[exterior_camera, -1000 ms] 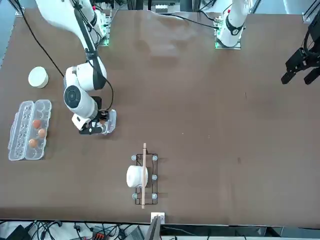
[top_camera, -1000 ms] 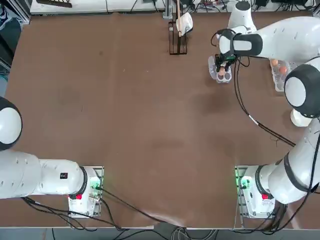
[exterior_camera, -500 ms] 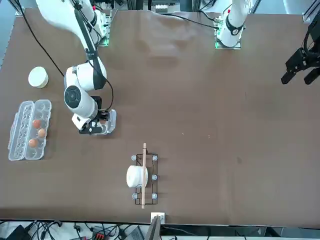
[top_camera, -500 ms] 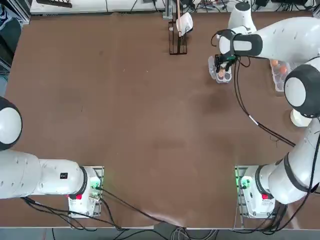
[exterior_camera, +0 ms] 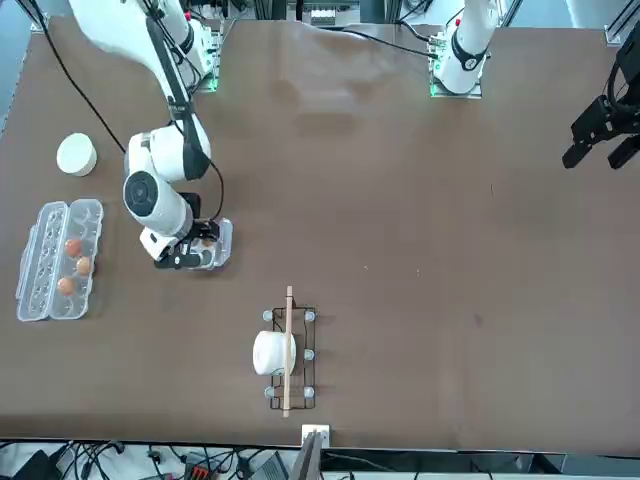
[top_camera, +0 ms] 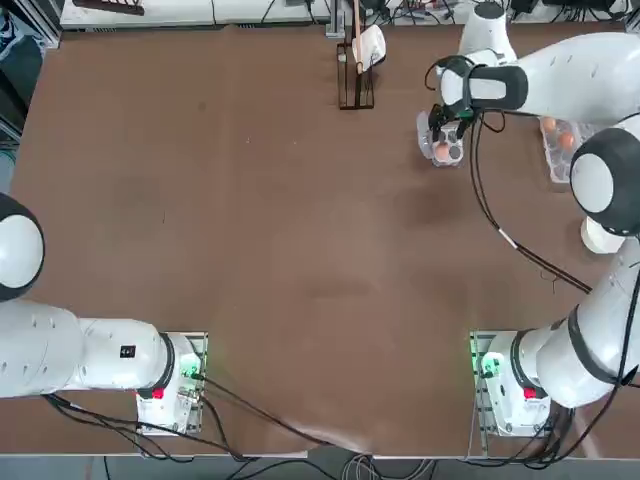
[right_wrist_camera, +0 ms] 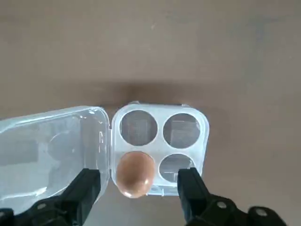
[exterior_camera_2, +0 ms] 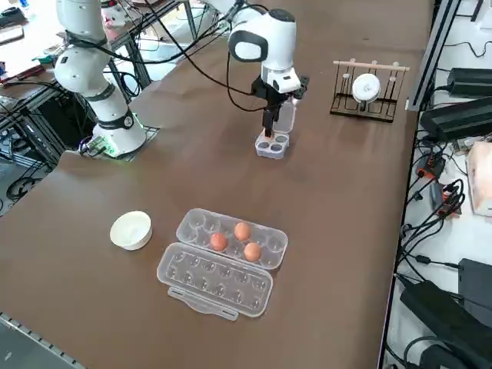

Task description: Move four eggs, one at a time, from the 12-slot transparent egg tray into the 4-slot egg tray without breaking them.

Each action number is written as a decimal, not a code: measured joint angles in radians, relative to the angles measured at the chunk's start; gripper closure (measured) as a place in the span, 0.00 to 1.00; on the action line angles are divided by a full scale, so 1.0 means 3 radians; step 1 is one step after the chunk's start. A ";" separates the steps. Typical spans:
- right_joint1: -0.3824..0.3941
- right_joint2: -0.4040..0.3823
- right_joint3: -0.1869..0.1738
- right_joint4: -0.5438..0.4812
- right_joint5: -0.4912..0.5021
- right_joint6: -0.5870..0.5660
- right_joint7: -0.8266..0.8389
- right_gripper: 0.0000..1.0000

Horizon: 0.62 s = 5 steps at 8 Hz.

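You find the right gripper (right_wrist_camera: 138, 188) poised directly above the 4-slot egg tray (right_wrist_camera: 160, 147), its fingers (right_wrist_camera: 87, 186) spread apart and holding nothing. One egg (right_wrist_camera: 135, 173) sits in a cup of that tray, in the row next to the fingers and on the side bordering the hinged lid (right_wrist_camera: 49, 148); the other three cups are empty. The lid stands open, raised up from the desk (right_wrist_camera: 150, 47) beside the cups. The egg's long axis appears to run roughly upright in the cup, though you cannot confirm which end is up.

You see the 12-slot transparent egg tray (exterior_camera_2: 223, 257) well apart from the small tray, nearer the robot's right edge of the desk, lid open. Three eggs (exterior_camera_2: 242, 231) sit clustered in its cupped half. Its long axis runs roughly parallel to that desk edge. A white bowl (exterior_camera_2: 131, 229) stands just beside one end.

No readable label or writing shows on either tray.
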 joint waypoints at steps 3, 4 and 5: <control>-0.0269 -0.0284 -0.0170 0.0195 -0.0030 -0.0361 -0.0441 0.00; -0.0468 -0.0332 -0.0187 0.0279 -0.0035 -0.0486 -0.0887 0.00; -0.0690 -0.0342 -0.0193 0.0354 -0.0043 -0.0559 -0.1401 0.00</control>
